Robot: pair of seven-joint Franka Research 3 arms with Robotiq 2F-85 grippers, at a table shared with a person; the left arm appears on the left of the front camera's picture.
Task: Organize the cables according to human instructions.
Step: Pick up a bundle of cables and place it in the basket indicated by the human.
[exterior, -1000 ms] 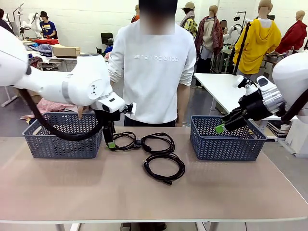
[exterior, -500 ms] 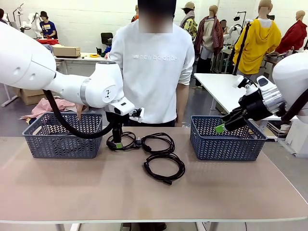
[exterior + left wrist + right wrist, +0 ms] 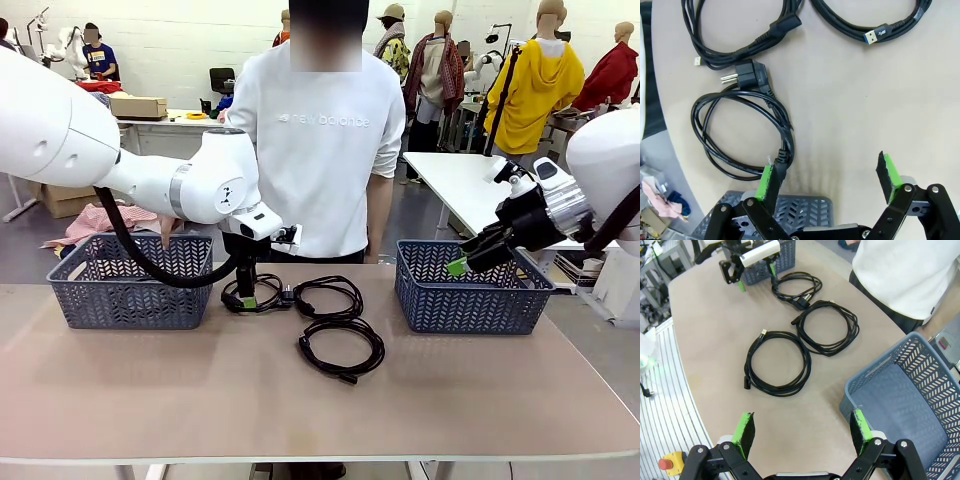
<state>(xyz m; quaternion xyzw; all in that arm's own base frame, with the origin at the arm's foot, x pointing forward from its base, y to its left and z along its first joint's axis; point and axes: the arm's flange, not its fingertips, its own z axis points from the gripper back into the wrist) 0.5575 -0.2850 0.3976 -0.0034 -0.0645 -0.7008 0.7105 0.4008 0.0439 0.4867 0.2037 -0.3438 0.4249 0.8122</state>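
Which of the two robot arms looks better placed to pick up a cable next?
Left. The left gripper, open, hangs low right beside the nearest coiled cable. The right gripper, also open, is up by the right basket, well apart from the cables.

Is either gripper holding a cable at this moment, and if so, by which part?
Nothing is held. The left gripper stands open beside the end of one coiled cable; the right gripper is open and empty.

robot lab hall: white walls [image 3: 200, 40], spare work tables [image 3: 470, 180], cardboard box [image 3: 137, 105], emergency-stop button [image 3: 666, 463].
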